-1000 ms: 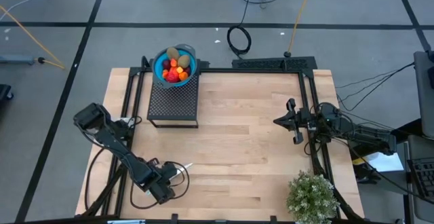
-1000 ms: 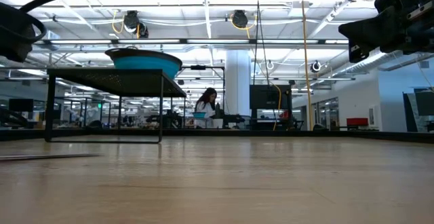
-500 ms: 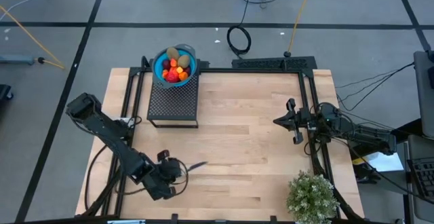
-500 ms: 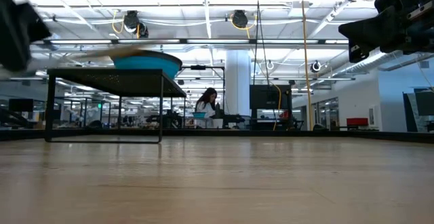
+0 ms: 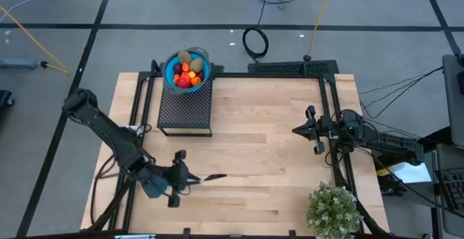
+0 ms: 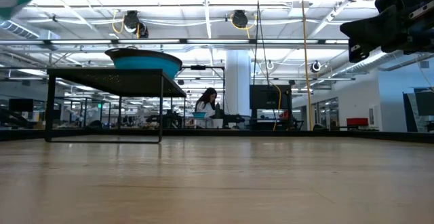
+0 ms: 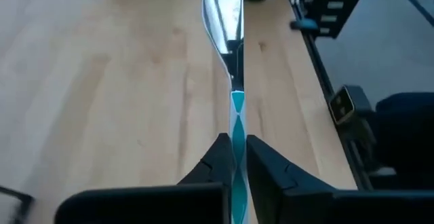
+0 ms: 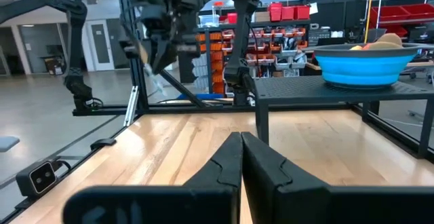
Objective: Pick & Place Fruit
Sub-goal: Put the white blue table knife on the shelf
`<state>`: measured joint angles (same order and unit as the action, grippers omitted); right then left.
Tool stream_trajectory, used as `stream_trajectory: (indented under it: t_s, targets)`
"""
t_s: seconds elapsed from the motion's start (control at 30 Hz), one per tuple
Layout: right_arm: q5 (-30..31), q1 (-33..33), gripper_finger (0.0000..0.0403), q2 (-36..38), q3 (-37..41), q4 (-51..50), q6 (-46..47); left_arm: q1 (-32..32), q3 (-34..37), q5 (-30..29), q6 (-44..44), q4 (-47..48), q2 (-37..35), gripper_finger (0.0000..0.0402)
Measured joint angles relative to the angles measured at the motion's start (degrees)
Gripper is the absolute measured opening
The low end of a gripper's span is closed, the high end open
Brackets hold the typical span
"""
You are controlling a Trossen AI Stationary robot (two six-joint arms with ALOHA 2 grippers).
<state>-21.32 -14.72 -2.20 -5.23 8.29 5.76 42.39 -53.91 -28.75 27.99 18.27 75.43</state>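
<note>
Your left gripper (image 5: 187,177) sits over the near left part of the wooden table (image 5: 268,145), and its two fingers (image 7: 218,157) are pinched tight on the teal handle of a thin knife (image 7: 230,61), whose silver blade points out ahead of them over the boards. From above you see that blade tip sticking out toward the middle of the table, clear of everything else. The fruit (image 5: 186,71) is well apart from this gripper: it lies piled in a blue bowl (image 5: 174,66), red, orange and olive-brown pieces together, and the bowl stands on the far end of a small black mesh stand (image 5: 185,110) at the table's far left. Your right gripper (image 5: 312,129) hangs near the right edge of the table with its fingers (image 8: 261,159) pressed together and nothing between them. A bushy green plant (image 5: 333,208) stands at the near right corner. Beyond the table, a person (image 6: 205,106) sits at a desk in the room.
</note>
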Motion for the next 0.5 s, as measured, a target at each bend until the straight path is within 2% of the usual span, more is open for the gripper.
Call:
stream_trajectory:
  t_s: [0.17, 0.5]
  targets:
    - [0.0, 0.0, 0.0, 0.0, 0.0, 0.02, 0.0, -3.06, 0.0, 0.07, -6.63, 0.01, -4.23, 0.0006]
    - [0.0, 0.0, 0.0, 0.0, 0.0, 0.01, 0.0, -12.05, -0.04, 0.24, -11.81, 3.22, -8.06, 0.0033]
